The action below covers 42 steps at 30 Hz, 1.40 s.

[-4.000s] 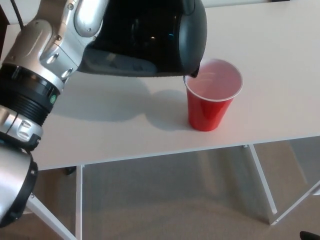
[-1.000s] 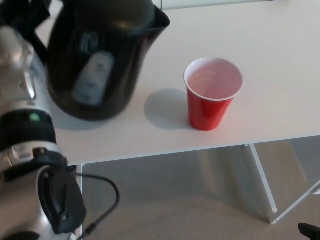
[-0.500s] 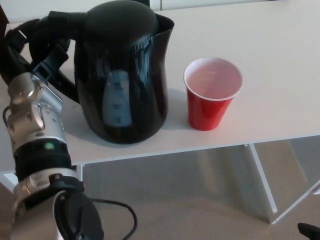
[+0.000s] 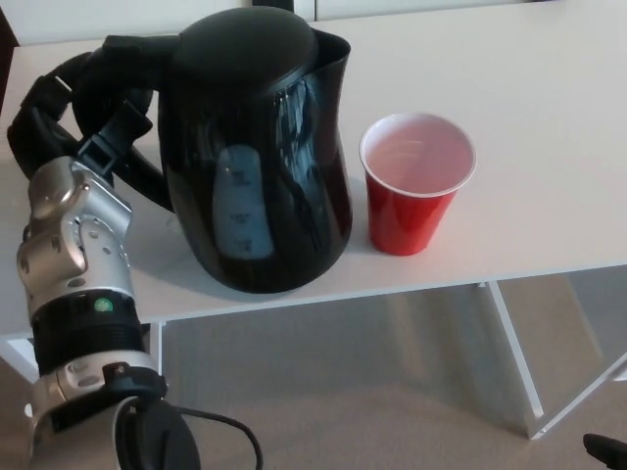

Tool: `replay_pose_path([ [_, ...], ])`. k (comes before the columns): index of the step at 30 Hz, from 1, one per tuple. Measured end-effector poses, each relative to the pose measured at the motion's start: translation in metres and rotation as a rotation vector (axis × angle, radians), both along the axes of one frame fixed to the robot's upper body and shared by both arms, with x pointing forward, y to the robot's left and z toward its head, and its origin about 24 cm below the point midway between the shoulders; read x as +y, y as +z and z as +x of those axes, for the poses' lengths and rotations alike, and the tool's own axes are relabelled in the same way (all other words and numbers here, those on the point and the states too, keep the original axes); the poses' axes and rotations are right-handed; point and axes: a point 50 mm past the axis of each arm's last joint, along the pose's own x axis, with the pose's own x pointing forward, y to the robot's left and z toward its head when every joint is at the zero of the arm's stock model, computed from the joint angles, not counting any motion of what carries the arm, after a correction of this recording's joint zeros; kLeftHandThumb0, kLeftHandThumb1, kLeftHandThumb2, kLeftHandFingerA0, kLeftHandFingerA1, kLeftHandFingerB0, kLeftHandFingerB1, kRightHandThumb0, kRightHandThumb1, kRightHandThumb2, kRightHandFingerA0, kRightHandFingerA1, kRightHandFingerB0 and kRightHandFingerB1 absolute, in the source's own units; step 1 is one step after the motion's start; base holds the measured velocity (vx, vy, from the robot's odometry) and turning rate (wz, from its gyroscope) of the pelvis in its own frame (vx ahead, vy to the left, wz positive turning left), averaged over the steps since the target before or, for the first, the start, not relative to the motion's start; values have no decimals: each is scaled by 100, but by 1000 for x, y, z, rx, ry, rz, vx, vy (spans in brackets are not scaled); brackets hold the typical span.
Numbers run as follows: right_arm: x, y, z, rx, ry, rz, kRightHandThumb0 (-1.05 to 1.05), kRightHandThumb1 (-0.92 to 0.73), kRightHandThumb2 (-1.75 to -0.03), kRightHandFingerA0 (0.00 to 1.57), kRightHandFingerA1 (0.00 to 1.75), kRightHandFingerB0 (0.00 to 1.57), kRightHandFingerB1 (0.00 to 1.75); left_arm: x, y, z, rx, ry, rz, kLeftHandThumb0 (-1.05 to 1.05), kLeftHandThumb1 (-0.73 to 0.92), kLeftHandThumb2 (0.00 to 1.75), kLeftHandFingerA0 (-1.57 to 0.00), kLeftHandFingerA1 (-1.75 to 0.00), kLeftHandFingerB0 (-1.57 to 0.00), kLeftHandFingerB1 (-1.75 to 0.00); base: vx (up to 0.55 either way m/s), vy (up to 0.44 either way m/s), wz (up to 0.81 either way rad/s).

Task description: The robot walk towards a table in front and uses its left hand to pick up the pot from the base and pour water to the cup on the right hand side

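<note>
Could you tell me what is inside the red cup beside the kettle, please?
The red cup shows a pale, pinkish-white interior; whether it holds water cannot be told. The black kettle is held left of it over the white table.

kettle [image 4: 257, 147]: glossy black, pale blue-grey water window | cup [image 4: 416, 183]: red outside, white-pink inside, white rim | table [image 4: 549, 147]: white | left hand [image 4: 73, 117]: black | forearm [image 4: 76, 284]: silver, black bands | floor [image 4: 392, 392]: beige-grey

Glossy black pot [image 4: 257, 157] held upright over the white table, just left of the upright red cup [image 4: 415, 182].
</note>
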Motion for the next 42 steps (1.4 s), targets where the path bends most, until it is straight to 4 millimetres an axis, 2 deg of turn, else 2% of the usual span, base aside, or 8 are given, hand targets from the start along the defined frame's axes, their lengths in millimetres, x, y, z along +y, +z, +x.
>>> replay_pose_path([
  [1, 0, 0, 0, 0, 0, 0, -22, -58, -57, 48, 41, 33, 35, 0, 0, 0, 0, -1, 0, -25, 54, 56, -77, -120, -72, -98, 0, 0, 0],
  [4, 0, 0, 1, -1, -1, 0, -22, -58, -57, 48, 41, 33, 35, -2, 1, 1, -3, -16, 13, -25, 54, 56, -77, -120, -72, -98, 0, 0, 0],
  [5, 0, 0, 1, -2, -1, 0, -21, -58, -57, 48, 41, 34, 35, -2, 1, 1, -4, -20, 18, -55, 39, 71, -6, -21, -8, -25, 0, 0, 0],
  [7, 0, 1, 2, -3, -1, 0, -21, -58, -57, 48, 41, 34, 35, -1, 1, 0, -14, -58, 44, -55, 39, 71, -6, -21, -8, -25, 0, 0, 0],
  [8, 0, 1, 2, -4, -1, 0, -21, -58, -57, 48, 40, 35, 35, -1, 1, 0, -16, -66, 48, -69, 44, 77, 0, 0, 0, -7, 0, 0, 0],
  [20, 0, 3, 6, -16, 4, 1, -22, -58, -57, 46, 40, 34, 35, 2, 19, 4, -87, -317, 357, -75, 45, 80, 0, 0, 0, -4, 0, 0, 0],
  [36, 1, 7, 10, -26, 4, 6, -19, -58, -57, 46, 40, 35, 36, 3, 27, 6, -129, -422, 436, -76, 46, 81, 0, 0, 0, -1, 0, 0, 0],
  [42, 0, 9, 12, -34, 4, 5, -20, -57, -57, 46, 40, 34, 35, 12, 29, 4, -75, -545, 608, -67, 41, 77, 0, 0, 0, -3, 0, 0, 0],
])
